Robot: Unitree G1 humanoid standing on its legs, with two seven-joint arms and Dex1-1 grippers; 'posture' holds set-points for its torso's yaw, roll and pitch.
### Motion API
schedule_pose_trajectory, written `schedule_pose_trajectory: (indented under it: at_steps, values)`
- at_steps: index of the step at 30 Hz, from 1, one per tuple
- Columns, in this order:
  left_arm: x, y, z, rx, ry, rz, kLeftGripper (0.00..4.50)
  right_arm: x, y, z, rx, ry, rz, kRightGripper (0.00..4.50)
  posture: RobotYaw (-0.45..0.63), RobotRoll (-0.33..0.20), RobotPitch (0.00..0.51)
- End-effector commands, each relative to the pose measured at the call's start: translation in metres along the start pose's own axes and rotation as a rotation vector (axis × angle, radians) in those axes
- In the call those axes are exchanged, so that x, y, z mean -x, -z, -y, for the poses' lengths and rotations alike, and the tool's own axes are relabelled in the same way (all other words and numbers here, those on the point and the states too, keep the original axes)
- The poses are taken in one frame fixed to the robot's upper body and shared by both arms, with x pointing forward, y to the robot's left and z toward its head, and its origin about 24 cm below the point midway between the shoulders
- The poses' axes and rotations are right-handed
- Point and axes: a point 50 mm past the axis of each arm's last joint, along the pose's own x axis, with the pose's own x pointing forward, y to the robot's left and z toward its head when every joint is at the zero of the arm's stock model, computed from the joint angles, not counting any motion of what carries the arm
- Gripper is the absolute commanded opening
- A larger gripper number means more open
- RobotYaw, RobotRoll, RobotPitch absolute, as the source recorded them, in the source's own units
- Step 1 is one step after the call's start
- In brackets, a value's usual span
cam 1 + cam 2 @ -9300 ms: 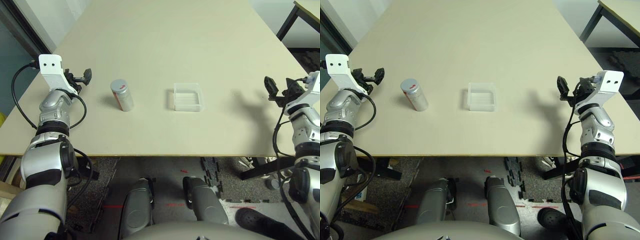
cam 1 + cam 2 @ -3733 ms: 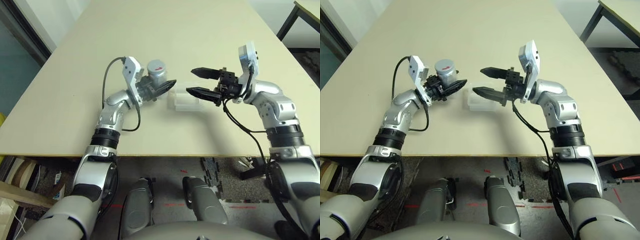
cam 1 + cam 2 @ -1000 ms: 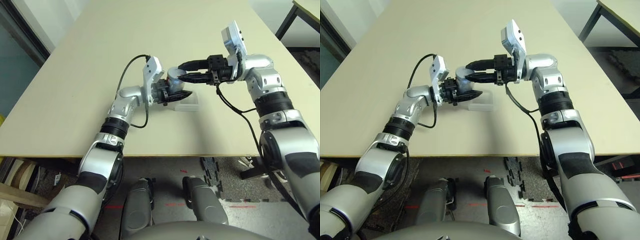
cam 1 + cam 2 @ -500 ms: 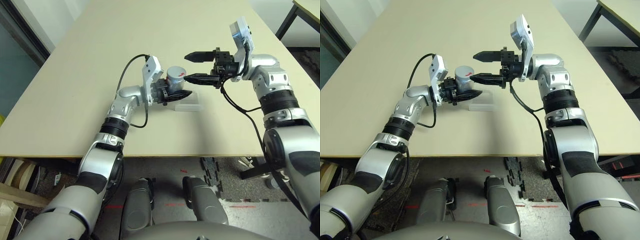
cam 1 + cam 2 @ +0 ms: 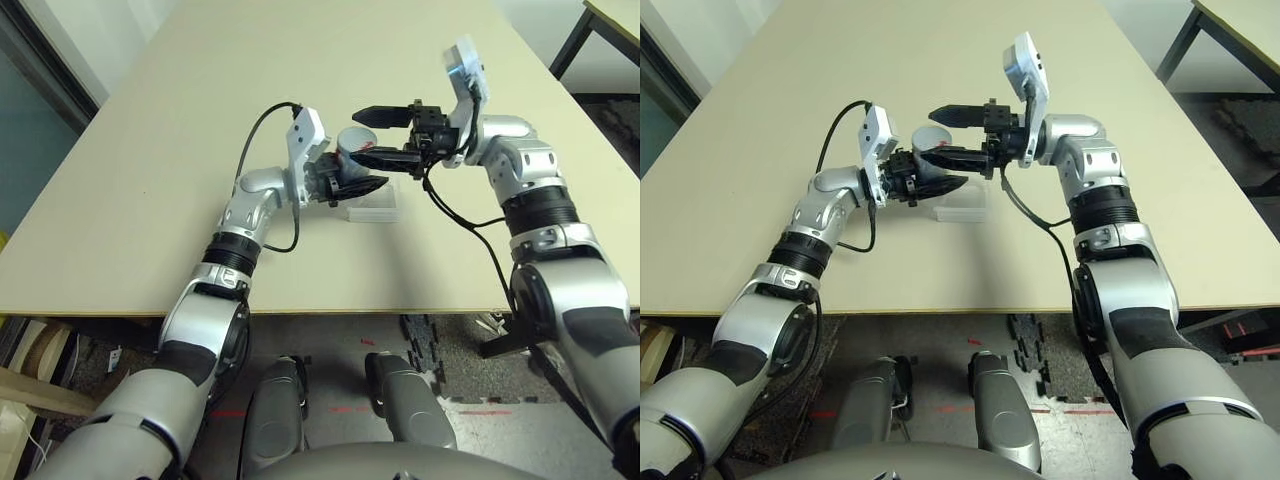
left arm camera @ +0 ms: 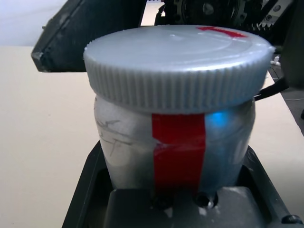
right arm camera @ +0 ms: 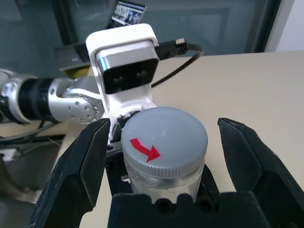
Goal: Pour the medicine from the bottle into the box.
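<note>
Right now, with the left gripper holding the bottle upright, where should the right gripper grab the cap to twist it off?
Grip the cap by its ribbed side wall, one finger on each opposite side. The right gripper is open and level with the cap between its fingers, so closing there looks best. The left gripper clamps the bottle lower on its body, leaving the cap's rim free.

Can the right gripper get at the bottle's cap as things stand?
Probably yes. The right gripper is open, its fingers flanking the cap with gaps on both sides. The left gripper holds the bottle upright by its body, leaving the cap clear.
</note>
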Motion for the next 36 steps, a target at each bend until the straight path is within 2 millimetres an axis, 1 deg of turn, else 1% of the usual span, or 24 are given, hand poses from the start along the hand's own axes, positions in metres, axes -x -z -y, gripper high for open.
schedule_pose_trajectory:
  at_steps: [1,6,13,20,28,36]
  values:
    - [-0.004,0.0,0.0,-0.008,0.005,-0.014,2.6,-0.004,0.004,0.001,0.017,0.019,-0.019,4.5,-0.21,0.0,0.12]
    - [-0.004,0.0,0.001,-0.006,0.01,-0.011,2.6,-0.004,0.003,0.007,0.026,0.08,-0.011,4.5,-0.21,0.0,0.121]
    - [-0.003,0.001,0.002,-0.001,0.014,-0.011,2.6,0.004,0.004,0.013,0.001,0.151,-0.009,4.5,-0.21,0.0,0.122]
    - [-0.002,0.002,0.003,0.005,0.017,-0.012,2.6,0.016,0.003,0.017,-0.026,0.203,-0.004,4.5,-0.22,0.0,0.124]
    - [-0.002,0.002,0.003,0.006,0.012,-0.007,2.6,0.037,0.003,0.019,-0.042,0.26,-0.033,4.5,-0.22,0.0,0.126]
    - [-0.001,0.002,0.003,0.011,0.008,-0.002,2.6,0.05,0.004,0.018,-0.07,0.288,-0.051,4.5,-0.21,0.0,0.128]
